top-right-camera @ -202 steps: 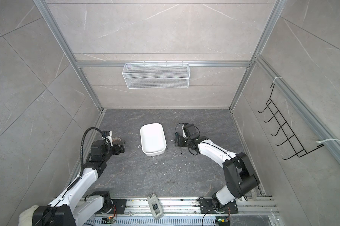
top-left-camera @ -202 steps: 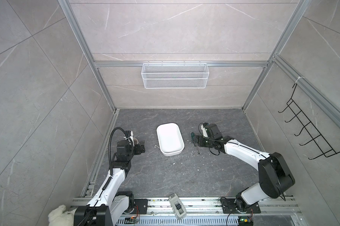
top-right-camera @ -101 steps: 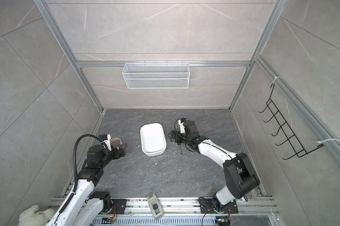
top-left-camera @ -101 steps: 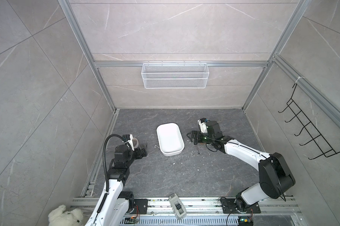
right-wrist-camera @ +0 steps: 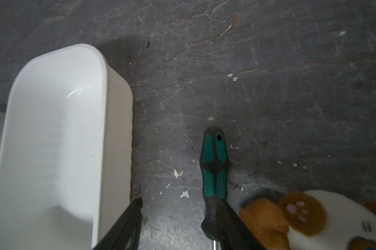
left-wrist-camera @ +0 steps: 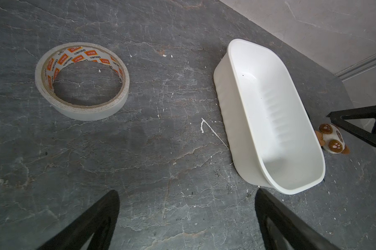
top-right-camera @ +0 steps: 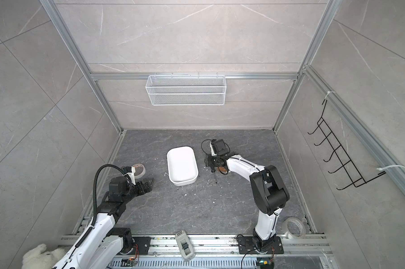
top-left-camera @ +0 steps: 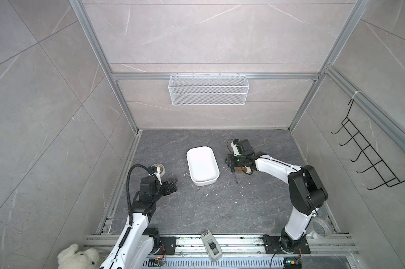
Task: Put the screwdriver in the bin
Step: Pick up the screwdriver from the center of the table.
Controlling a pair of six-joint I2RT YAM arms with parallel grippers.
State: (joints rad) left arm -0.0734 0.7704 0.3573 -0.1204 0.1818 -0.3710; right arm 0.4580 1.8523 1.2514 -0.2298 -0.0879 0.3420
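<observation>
Green-and-black screwdriver (right-wrist-camera: pixel 214 164) is lying flat on the grey floor, back half, just beside the long side of the bin (right-wrist-camera: pixel 118 129) but not touching it. There's a plush toy (right-wrist-camera: pixel 312 216) on its other side. My right gripper (right-wrist-camera: pixel 180 203) sits low over the handle, jaws apart, not clamped. My left gripper (left-wrist-camera: pixel 187 193) hangs with jaws wide apart near the tape roll (left-wrist-camera: pixel 85 112).

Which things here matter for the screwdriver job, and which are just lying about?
Job: screwdriver; bin.

Lying about: tape roll near left arm; tape roll by right base; plush toy; mesh basket; teddy.
</observation>
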